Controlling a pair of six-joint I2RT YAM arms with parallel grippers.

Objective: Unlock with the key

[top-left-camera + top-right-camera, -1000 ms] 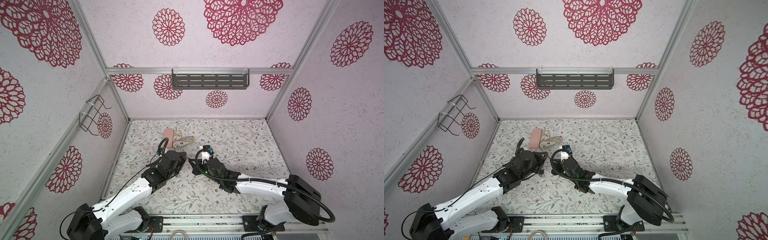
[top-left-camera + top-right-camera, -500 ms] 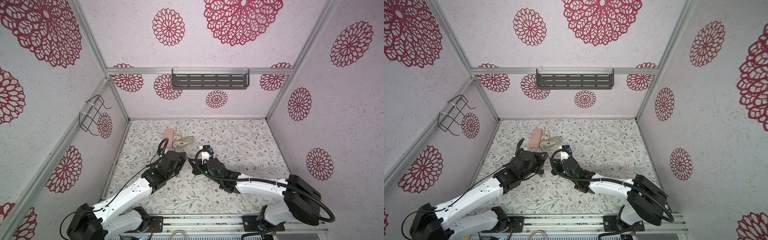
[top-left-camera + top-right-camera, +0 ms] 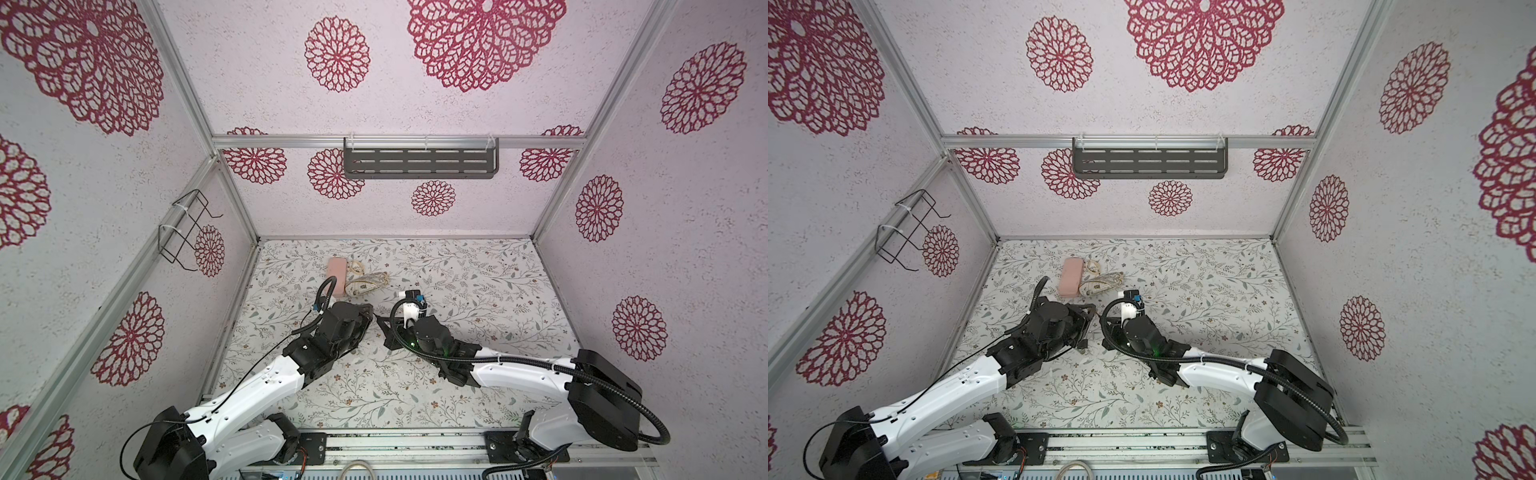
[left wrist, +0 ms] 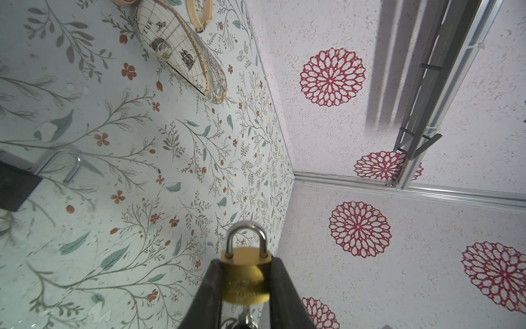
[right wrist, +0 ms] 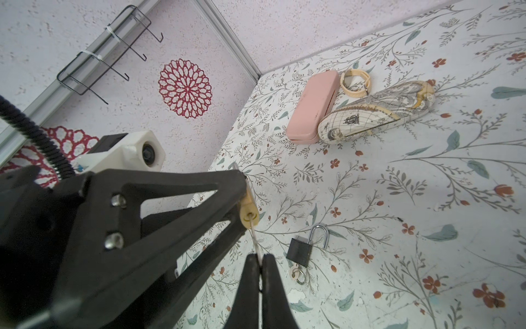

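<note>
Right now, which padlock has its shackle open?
The black padlock on the table: one shackle leg is free. The brass padlock in the left gripper has both seated.

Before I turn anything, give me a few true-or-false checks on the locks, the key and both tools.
1. The left tool grips the brass padlock. True.
2. The brass padlock's shackle is swung open. False: both legs sit in the body.
3. The right tool pinches the key, its blade meeting the brass padlock's keyhole. True.
4. The black padlock is locked shut. False: it lies on the table with one shackle leg free.
5. The pink case lies on the table beside the map-print case. True.
</note>
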